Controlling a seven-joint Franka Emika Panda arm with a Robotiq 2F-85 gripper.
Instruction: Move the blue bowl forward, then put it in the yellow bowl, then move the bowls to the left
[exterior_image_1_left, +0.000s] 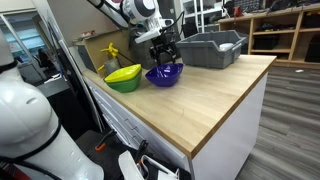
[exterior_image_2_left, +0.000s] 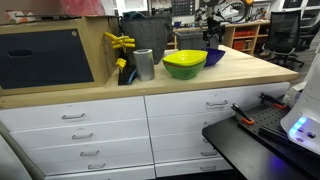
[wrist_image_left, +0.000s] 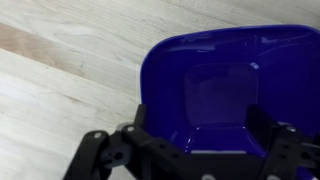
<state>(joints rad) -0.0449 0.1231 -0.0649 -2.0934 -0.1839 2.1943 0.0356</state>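
The blue bowl (exterior_image_1_left: 164, 74) sits on the wooden counter, close beside the yellow bowl (exterior_image_1_left: 123, 77). Both bowls show in both exterior views, the blue bowl (exterior_image_2_left: 213, 57) partly behind the yellow bowl (exterior_image_2_left: 184, 64). My gripper (exterior_image_1_left: 165, 58) hangs directly over the blue bowl, right at its rim. In the wrist view the blue bowl (wrist_image_left: 215, 80) fills the space between my two fingers (wrist_image_left: 203, 140), which are spread wide apart. The gripper is open and holds nothing.
A grey plastic bin (exterior_image_1_left: 212, 48) stands behind the blue bowl. A metal cup (exterior_image_2_left: 144, 64) and a yellow tool (exterior_image_2_left: 122, 42) stand by the wall next to the yellow bowl. The counter's front edge (exterior_image_1_left: 200, 140) drops off above the drawers.
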